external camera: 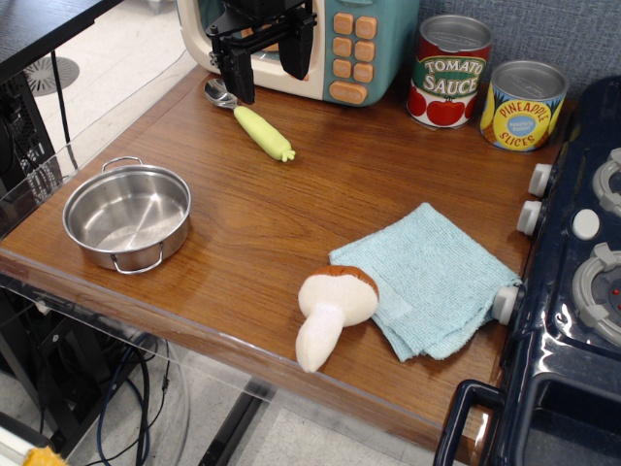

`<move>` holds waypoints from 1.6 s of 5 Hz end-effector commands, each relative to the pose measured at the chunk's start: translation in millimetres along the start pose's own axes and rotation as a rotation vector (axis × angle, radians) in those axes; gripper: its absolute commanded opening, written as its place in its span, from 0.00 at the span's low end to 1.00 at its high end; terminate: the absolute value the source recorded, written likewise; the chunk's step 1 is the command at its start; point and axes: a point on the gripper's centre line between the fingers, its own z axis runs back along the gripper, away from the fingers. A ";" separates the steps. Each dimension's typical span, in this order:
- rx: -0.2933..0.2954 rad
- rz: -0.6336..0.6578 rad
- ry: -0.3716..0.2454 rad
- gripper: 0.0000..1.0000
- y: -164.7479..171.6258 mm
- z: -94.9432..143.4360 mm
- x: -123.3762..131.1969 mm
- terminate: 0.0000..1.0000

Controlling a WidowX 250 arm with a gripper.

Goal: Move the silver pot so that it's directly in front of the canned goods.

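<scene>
So the shallow round shiny steel pot [127,216] sits at the table's near-left corner, well apart from the two toy cans [485,83] at back right. The black gripper [272,68] hangs at the back, fingers spread, holding nothing; the pot lies forward-left of it.

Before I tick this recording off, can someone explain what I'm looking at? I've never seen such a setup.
There is one picture, taken from above and in front of a wooden table. The black claw at the top is the robot's gripper; its fingers stand apart, holding nothing. On the table lie a silver pot, two cans, a spoon with a green handle, a blue cloth and a toy mushroom. A toy microwave stands behind, a toy stove on the right.
</scene>
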 end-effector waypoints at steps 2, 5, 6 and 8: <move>-0.015 -0.057 -0.052 1.00 4.5 3.4 -2.9 0.00; -0.056 -0.266 -0.017 1.00 65.0 20.4 22.3 0.00; -0.088 -0.242 -0.030 1.00 96.2 31.3 33.1 0.00; -0.060 -0.267 -0.088 1.00 153.1 30.5 46.4 0.00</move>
